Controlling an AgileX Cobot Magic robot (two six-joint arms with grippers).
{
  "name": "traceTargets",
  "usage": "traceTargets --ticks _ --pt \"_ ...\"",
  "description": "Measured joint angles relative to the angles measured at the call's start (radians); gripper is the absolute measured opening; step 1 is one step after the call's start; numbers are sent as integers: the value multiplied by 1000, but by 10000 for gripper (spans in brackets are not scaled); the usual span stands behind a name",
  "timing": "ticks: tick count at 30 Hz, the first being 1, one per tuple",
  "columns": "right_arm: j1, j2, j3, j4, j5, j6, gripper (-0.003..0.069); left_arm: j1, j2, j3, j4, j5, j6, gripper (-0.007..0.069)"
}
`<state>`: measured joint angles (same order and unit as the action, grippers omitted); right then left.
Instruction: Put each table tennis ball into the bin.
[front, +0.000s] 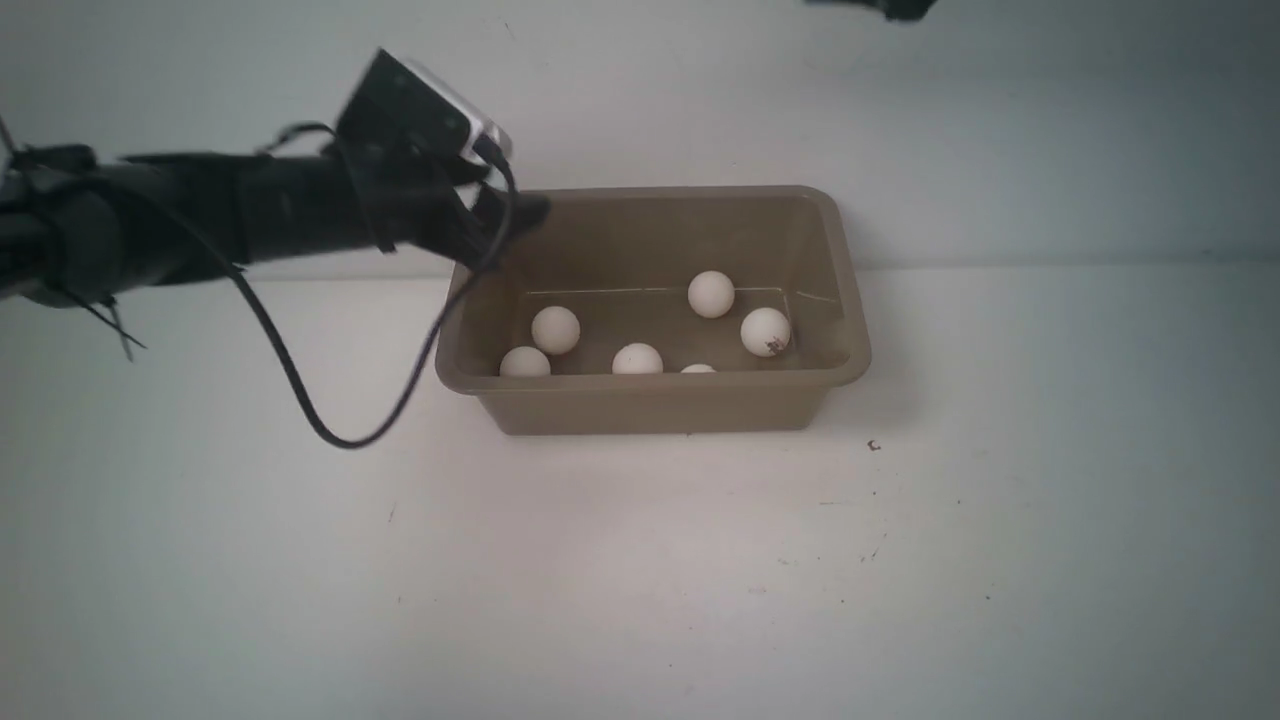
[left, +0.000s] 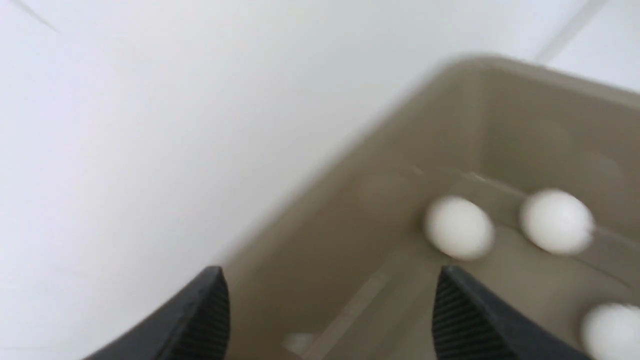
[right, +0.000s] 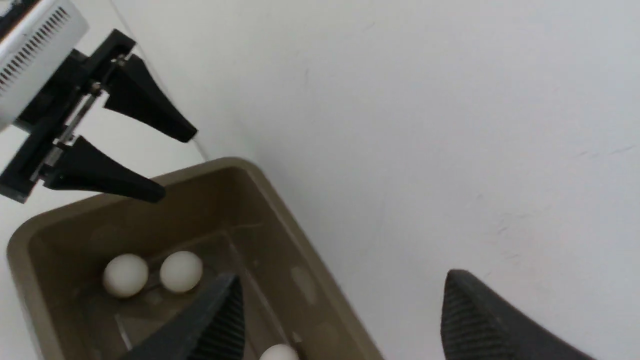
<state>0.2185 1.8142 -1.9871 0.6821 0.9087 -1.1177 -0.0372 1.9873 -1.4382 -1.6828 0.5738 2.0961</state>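
Note:
The taupe bin (front: 660, 405) stands at the middle of the white table. Several off-white table tennis balls lie on its floor, among them one at the back (front: 711, 294), one with a dark mark (front: 765, 331) and one at the left (front: 555, 329). My left gripper (front: 515, 215) hangs open and empty over the bin's rear left corner; its wrist view shows the gripper (left: 330, 280) above the bin wall (left: 450, 115) and three balls, one of them close by (left: 459, 227). My right gripper (right: 341, 280) is open and empty, high above the bin's right rim (right: 280, 210).
The left arm's black cable (front: 330, 435) hangs in a loop above the table left of the bin. A dark bit of the right arm (front: 885, 8) shows at the top edge. A small dark speck (front: 874, 445) lies right of the bin.

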Motion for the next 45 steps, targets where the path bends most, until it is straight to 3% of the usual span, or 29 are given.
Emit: traceTargets --ticks 10,13,19,21,24,30,36,45 --pt "0 -267 0 -44 -50 78 482 65 -138 0 -7 -5 0 492" --pt "0 -405 0 -164 -50 190 482 65 -170 0 -7 0 -1 492" --pt "0 -654 0 -530 13 579 482 65 -183 0 -7 31 -28 492" --pt "0 -734 25 -605 54 680 482 65 -183 0 -6 47 -43 492" --pt "0 -826 90 -651 106 738 482 65 -183 0 -6 83 -56 492" --pt "0 -1032 440 -625 113 751 482 65 -183 0 -4 137 -84 492" --pt "0 -1235 1008 -505 -132 695 482 65 -206 0 0 180 -142 492" --pt "0 -1426 1462 -438 -464 683 482 65 -247 0 0 218 -170 492"
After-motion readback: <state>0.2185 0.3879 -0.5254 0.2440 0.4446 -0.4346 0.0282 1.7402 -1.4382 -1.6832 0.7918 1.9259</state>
